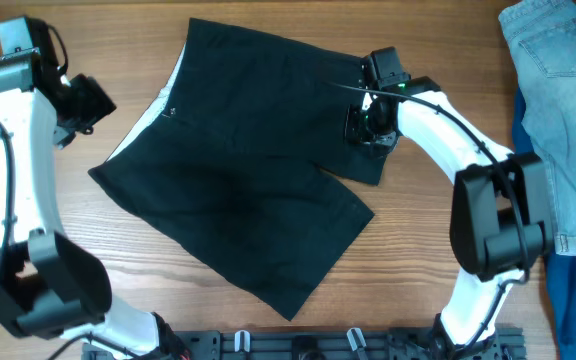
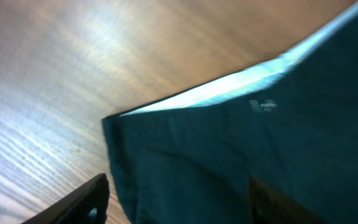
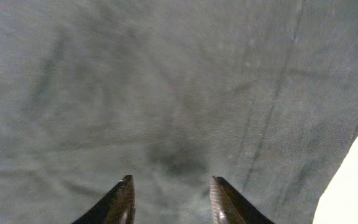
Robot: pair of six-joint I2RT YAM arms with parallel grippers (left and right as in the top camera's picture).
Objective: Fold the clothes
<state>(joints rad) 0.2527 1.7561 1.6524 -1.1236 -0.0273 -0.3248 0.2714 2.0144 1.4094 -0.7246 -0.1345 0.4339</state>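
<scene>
The black shorts [image 1: 248,150] lie spread flat on the wooden table, pale waistband lining at the upper left, two legs toward the lower right. My left gripper [image 1: 90,100] hovers by the waistband corner, open; its wrist view shows the waistband edge [image 2: 229,90] and open fingers [image 2: 179,202] over the fabric. My right gripper [image 1: 368,125] is over the right leg's hem, open; its fingers [image 3: 169,199] straddle plain fabric [image 3: 166,93] with nothing between them.
Light blue denim jeans [image 1: 558,90] lie at the far right edge, with a dark blue garment [image 1: 573,300] below them. Bare wood table [image 1: 438,60] surrounds the shorts.
</scene>
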